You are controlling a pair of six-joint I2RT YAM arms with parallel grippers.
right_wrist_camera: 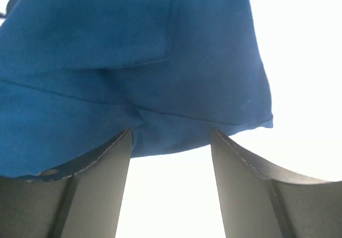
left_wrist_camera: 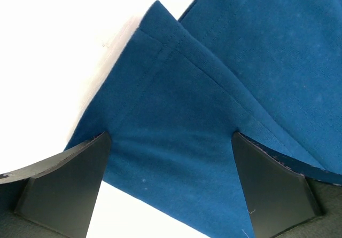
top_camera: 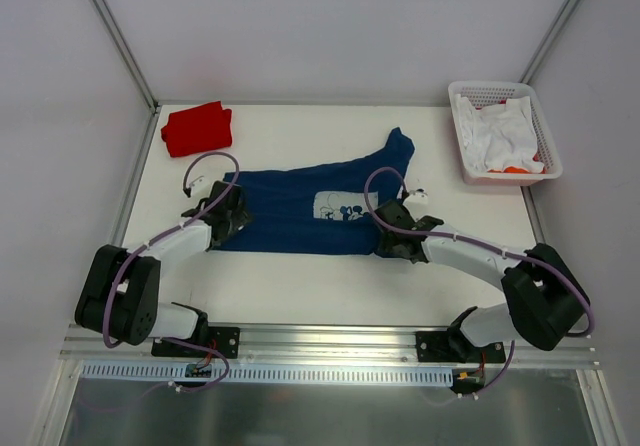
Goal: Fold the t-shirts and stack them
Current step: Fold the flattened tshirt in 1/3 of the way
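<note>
White walls box in a pale table. The navy shirt lies stretched across its middle, and the red shirt sits folded at the far left corner.

The left claw is spread wide, straddling a doubled corner of the navy cloth. The right claw also stands apart and pinches nothing, with the hem just at its tips.

My worry is the right side: it has so little cloth between the fingers that a close could slip off the edge. The left could catch only the top layer, so the fold would spill open. The loose sleeve might drag.

Only the overhead view shows the print, the red shirt and the basket at the far right corner. Only the wrist views show the stitched layers.
</note>
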